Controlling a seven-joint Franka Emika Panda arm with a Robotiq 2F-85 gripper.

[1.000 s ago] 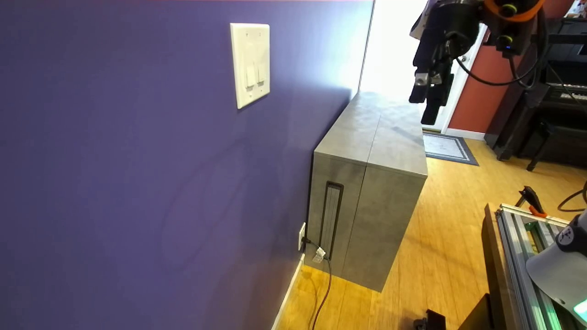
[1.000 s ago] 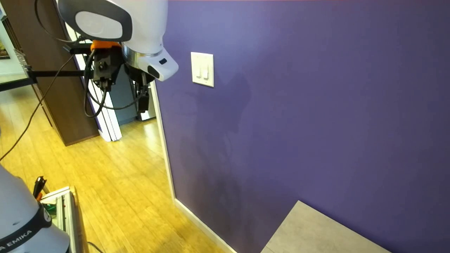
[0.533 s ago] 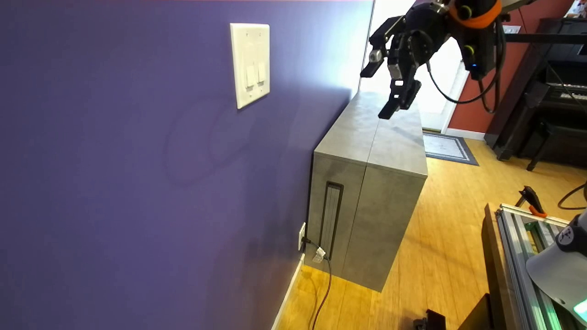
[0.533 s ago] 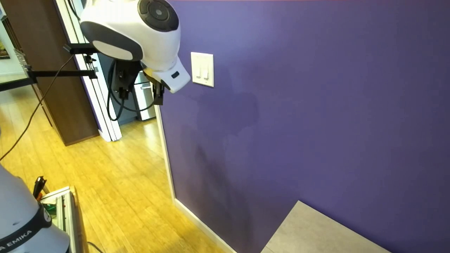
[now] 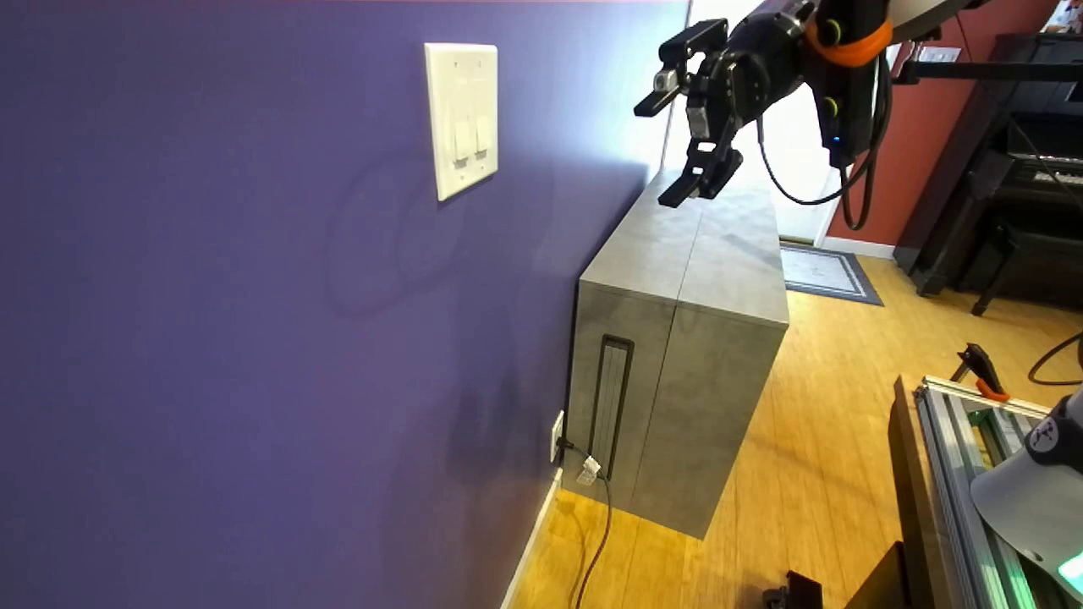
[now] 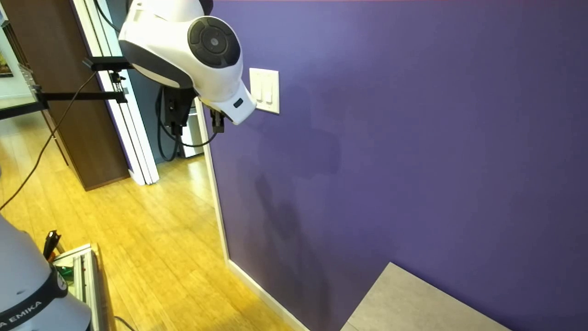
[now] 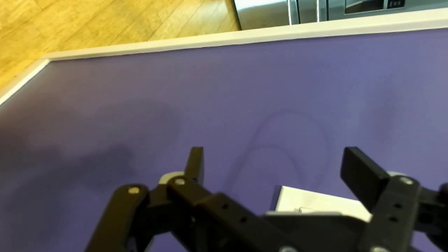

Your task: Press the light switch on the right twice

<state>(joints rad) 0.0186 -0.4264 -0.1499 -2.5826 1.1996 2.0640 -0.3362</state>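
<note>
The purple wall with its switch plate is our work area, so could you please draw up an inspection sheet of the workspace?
Surface: purple wall, upright, with soft shadows on it.
Job's things: right-hand light switch in the white wall plate, beside its left-hand twin; nothing touches it; on or off cannot be told.
Clutter: black-and-orange clamp by the robot's metal-railed base.
Claw: open, holding nothing, apart from the plate.
Cables: black cable hanging in a loop beside the claw; dark cord running from the wall outlet down toward the wooden floor.
Surroundings: grey boxy unit beside the wall; bordered mat farther off.
</note>
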